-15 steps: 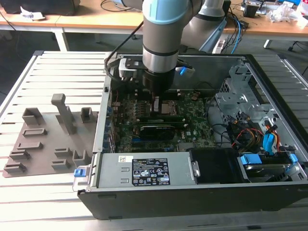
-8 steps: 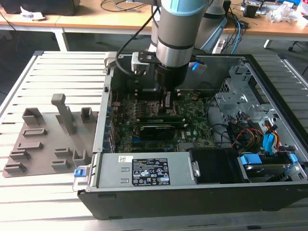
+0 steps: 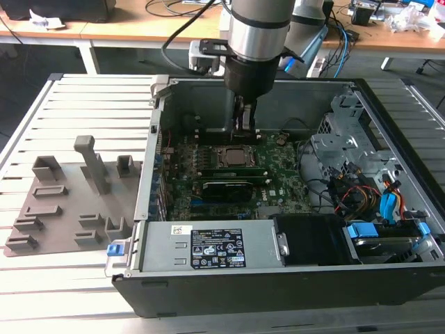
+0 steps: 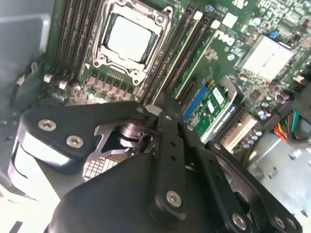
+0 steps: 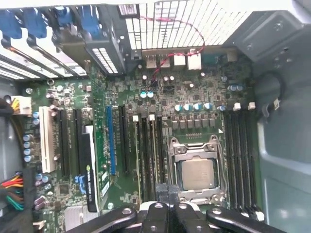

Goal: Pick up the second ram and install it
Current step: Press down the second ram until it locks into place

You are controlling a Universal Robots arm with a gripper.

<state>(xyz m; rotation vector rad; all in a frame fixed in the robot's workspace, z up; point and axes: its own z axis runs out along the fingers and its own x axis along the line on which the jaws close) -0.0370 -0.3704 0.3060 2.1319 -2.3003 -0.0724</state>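
The open computer case [image 3: 292, 278] lies on a slatted table [image 3: 76, 97], with the arm [image 3: 259, 35] reaching down into it from above. The motherboard [image 3: 278, 174] covers the case floor beneath the pincer [image 3: 243, 120]. In the exterior view the pincer hangs just above the CPU socket [image 3: 233, 157], at the far side of the board. In the first wrist view, the socket [image 5: 197, 172] lies directly ahead of the pincer [image 5: 167, 204], with long black slots [image 5: 146, 150] beside it. The fingers are together. In the second wrist view, a green stick, the second ram [image 4: 192, 63], sits in a slot beside the socket [image 4: 129, 39].
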